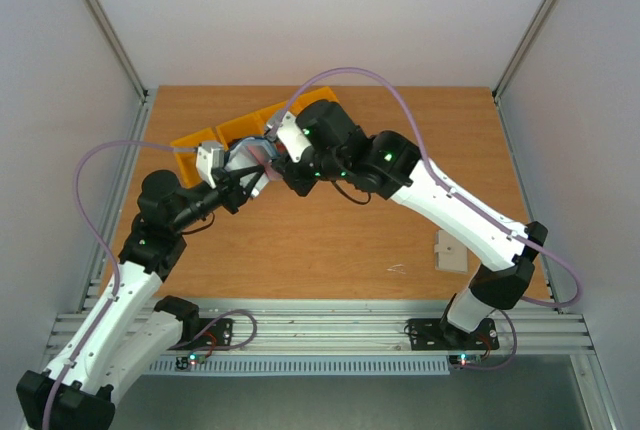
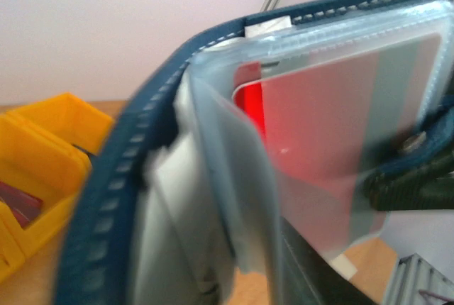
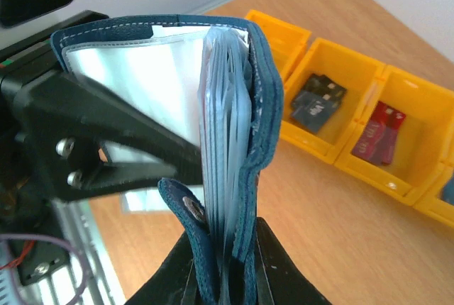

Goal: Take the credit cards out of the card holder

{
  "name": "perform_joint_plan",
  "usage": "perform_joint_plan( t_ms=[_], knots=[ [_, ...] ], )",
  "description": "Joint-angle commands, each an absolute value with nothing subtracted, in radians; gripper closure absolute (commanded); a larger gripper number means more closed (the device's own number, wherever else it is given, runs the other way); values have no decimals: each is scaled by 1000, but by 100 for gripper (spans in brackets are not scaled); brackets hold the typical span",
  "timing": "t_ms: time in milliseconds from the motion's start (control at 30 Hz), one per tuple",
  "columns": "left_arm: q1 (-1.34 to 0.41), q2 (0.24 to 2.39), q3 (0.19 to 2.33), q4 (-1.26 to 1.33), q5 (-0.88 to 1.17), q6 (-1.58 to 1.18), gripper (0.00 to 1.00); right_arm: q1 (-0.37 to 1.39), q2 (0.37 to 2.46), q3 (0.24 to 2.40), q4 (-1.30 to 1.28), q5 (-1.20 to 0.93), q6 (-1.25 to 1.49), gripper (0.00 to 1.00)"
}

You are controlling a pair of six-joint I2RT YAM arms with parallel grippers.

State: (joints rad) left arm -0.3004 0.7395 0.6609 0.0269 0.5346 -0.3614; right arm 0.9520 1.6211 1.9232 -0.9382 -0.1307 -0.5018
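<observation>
Clamping wallet (image 3: 259,106) w/ R gripper (image 3: 223,262); touching sleeved red card (image 2: 312,149) w/ L gripper (image 1: 250,180), grip unclear; can't read print on cards (image 3: 317,103) in bins (image 3: 333,50).

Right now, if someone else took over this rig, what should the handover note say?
Right fingers: shut on the card holder's lower edge, holding it upright and open above the table.
Left fingers: one lies on the clear sleeve over a red card; grip unclear.
Done: dark cards and red cards lie in the yellow bins.
Left: pull out the red card, check remaining sleeves.
</observation>
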Motion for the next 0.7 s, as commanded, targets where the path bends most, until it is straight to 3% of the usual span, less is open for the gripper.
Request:
perform_joint_plan(
  t_ms=[0,100,233,333,667],
  knots=[
    [-291,729,657,79,574,-366,99,879,1554,1921,-956,-495,-531,99],
    [-291,729,663,85,631,-350,100,815,1546,1896,-970,-671,-530,97],
    [-292,723,682,85,718,-335,100,748,1528,1831,-934,-745,-503,81],
    [-291,716,690,74,751,-333,100,718,1506,1780,-877,-767,-477,75],
    [-292,713,702,81,828,-343,100,709,1526,1741,-825,-839,-453,70]
  ],
)
